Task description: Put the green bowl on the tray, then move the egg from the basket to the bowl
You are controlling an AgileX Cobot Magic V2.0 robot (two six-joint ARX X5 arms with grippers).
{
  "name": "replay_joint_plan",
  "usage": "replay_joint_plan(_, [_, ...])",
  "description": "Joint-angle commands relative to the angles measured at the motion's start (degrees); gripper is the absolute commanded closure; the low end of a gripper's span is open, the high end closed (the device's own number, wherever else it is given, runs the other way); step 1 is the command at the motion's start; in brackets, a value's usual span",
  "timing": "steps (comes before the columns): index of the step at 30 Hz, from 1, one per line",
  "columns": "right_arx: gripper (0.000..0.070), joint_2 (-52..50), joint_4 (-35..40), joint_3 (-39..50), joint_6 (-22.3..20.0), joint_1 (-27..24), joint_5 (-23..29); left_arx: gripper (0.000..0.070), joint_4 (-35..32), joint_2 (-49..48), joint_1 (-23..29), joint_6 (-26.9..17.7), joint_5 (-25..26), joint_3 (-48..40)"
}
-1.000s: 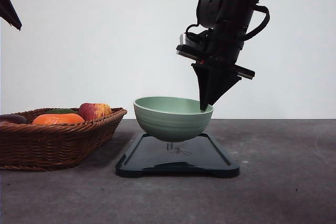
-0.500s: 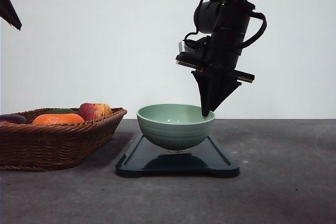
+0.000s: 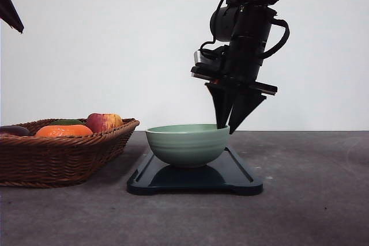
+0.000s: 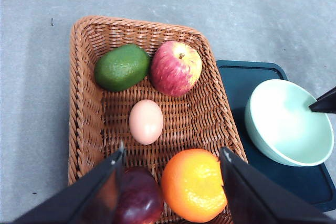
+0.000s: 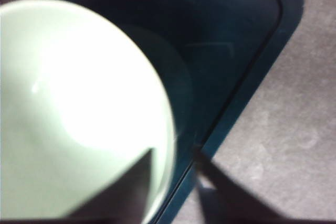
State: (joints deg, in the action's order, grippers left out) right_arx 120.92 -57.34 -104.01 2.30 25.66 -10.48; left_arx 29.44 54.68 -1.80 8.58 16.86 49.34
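The green bowl rests upright on the dark tray. My right gripper is open and points down at the bowl's right rim, one finger inside and one outside. In the right wrist view the rim of the bowl runs between the spread fingers of that gripper, over the tray. My left gripper hangs open high above the wicker basket. The egg lies in the basket's middle, free. The bowl and tray sit just beside the basket.
In the basket, around the egg, lie a red-yellow apple, a green avocado, an orange and a dark purple fruit. Bare grey table stretches to the right of the tray. A white wall stands behind.
The bowl came down from a tilted hover to rest level on the tray. The right gripper's fingers have spread apart at the rim and let it go.
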Motion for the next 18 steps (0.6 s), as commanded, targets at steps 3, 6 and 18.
replay_joint_plan(3, [0.0439,0.7,0.2,-2.0,0.5,0.5,0.2,0.0349,-0.2,0.1,-0.1,-0.3,0.3,1.1])
replay_joint_plan(6, [0.0439,-1.5,1.8,-2.1,0.4,0.6,1.0,0.0349,-0.3,0.1,-0.1,-0.3,0.3,1.1])
replay_joint_plan(18, [0.0440,-23.4,29.9,29.3,0.4,1.5,3.0,0.0349,-0.2,0.1,-0.1,-0.4,0.3,1.1])
